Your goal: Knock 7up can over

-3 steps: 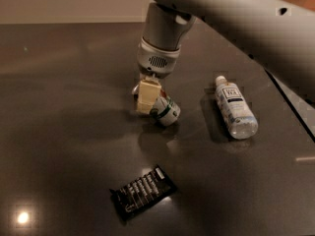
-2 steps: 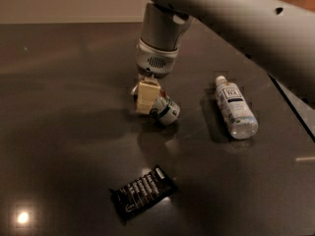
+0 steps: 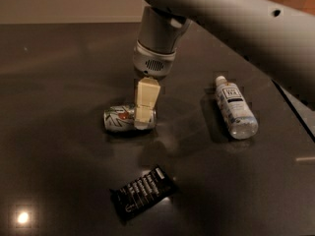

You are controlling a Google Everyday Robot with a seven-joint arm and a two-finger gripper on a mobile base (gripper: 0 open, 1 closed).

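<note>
The 7up can [image 3: 118, 118] lies on its side on the dark table [image 3: 59, 82], left of centre, its long axis running left to right. It is white and green with a red spot. My gripper [image 3: 144, 118] hangs straight down from the grey wrist [image 3: 156, 58] and its cream tip is in front of the can's right end, covering that end. I cannot tell whether it touches the can.
A clear plastic bottle with a white label [image 3: 235, 107] lies on its side to the right. A black snack packet [image 3: 142, 193] lies flat near the front. The table's right edge [image 3: 295, 112] runs diagonally past the bottle.
The can was at the gripper's right, tipped at an angle. It now lies flat further left, behind the gripper's tip. The gripper has stayed at about the same height.
</note>
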